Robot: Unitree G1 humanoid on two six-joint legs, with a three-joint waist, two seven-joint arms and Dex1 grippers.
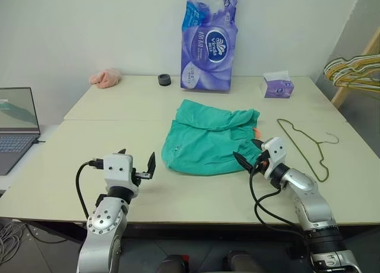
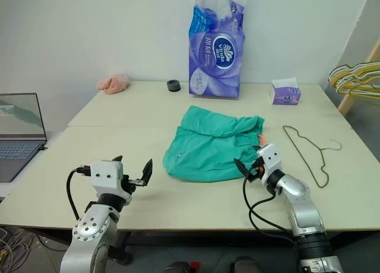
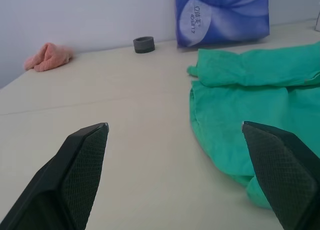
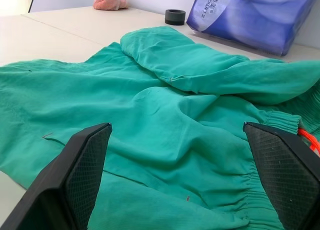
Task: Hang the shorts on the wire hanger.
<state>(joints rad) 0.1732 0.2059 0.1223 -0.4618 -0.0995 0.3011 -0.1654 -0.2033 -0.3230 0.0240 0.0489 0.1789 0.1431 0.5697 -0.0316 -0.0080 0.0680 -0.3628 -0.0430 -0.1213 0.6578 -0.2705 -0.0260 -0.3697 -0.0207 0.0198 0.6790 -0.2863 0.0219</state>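
The teal-green shorts (image 1: 208, 139) lie crumpled flat at the middle of the table, their small orange tag (image 1: 257, 132) on the right side. The thin dark wire hanger (image 1: 303, 143) lies flat on the table just right of them, hook toward the right. My right gripper (image 1: 247, 151) is open at the shorts' near right corner, between shorts and hanger, pointing in over the cloth (image 4: 175, 105) with nothing between its fingers. My left gripper (image 1: 138, 160) is open and empty over bare table, left of the shorts (image 3: 240, 115).
A tall purple tissue pack (image 1: 209, 44) stands behind the shorts, with a small purple tissue box (image 1: 277, 85) to its right. A black ring (image 1: 164, 79) and a pink cloth lump (image 1: 105, 78) sit at the back left. A laptop (image 1: 15, 121) stands far left; bunched hangers (image 1: 356, 71) hang far right.
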